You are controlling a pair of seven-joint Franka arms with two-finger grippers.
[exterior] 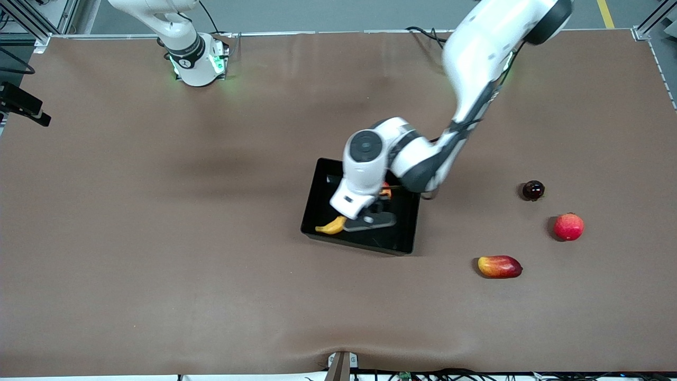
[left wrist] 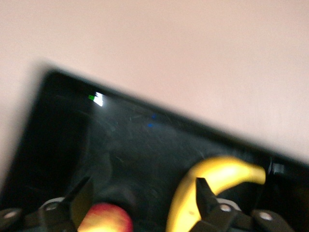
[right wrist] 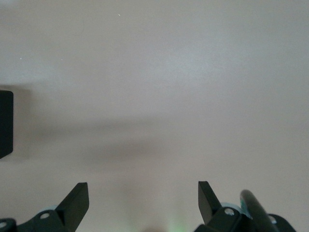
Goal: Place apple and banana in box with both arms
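A: Both fruits look to be in the box (exterior: 404, 233) imo, apple (left wrist: 105, 220) beside banana (left wrist: 217, 175). Left gripper (left wrist: 144, 199) is over them, fingers spread, pinching nothing.

B: Your risk of clipping the curved yellow banana when lifting is low, bc both fingers are already well above it. Right gripper (right wrist: 143, 199) waits spread over bare table.

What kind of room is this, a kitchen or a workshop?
Probably a robotics lab: two white arms bolted along a brown-covered table, metal framing and cables at its edges, and plastic-looking fruit such as the banana in a black box.
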